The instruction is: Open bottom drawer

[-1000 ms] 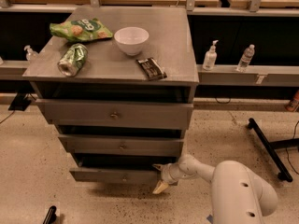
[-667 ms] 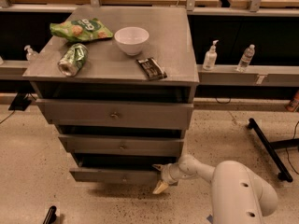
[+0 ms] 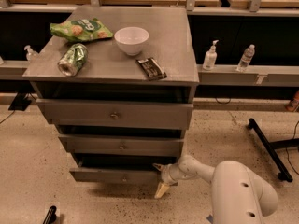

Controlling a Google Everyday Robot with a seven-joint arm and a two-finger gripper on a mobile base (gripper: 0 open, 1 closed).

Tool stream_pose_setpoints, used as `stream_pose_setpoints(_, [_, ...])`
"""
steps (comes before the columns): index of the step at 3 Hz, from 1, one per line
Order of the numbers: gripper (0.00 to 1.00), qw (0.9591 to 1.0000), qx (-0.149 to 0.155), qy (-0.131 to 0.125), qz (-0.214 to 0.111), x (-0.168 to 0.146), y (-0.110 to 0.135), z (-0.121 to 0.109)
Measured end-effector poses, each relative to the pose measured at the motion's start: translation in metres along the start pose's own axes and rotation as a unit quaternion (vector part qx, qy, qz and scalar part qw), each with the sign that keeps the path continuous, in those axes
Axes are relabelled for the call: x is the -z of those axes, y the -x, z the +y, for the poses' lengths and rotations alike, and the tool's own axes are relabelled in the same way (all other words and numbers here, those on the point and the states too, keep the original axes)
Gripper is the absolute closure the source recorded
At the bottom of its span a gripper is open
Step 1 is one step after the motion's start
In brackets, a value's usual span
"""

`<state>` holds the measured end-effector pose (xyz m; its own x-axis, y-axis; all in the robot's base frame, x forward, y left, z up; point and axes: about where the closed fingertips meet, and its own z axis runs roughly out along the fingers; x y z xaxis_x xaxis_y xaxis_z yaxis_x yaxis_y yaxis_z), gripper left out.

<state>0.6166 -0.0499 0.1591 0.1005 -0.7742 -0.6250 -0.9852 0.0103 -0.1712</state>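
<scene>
The bottom drawer [image 3: 112, 175] is the lowest of three grey fronts on the cabinet. It has a small round knob [image 3: 124, 178] and stands pulled out a little, with a dark gap above it. My gripper [image 3: 160, 178] is at the right end of that front, low near the floor, reaching in from the right on the white arm [image 3: 201, 169]. Its fingers are open: one pale fingertip [image 3: 160, 191] points down below the front's corner and the other sits just above that corner.
Above are the middle drawer [image 3: 121, 145] and the top drawer [image 3: 114, 114], both slightly out. The cabinet top holds a white bowl [image 3: 131, 39], a green chip bag [image 3: 79, 30], a green can [image 3: 72, 59] and a dark snack bar [image 3: 150, 68]. A black stand leg [image 3: 266, 146] lies on the floor at right.
The gripper has opened wider at the drawer's right end. The bottom drawer looks unmoved.
</scene>
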Motion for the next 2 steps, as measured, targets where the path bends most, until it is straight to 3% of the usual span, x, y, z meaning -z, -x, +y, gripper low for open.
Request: stream_pose_setpoints(2, [0.00,0.9998,-0.002,0.018,-0.009,-0.0095,0.0032,-0.0030])
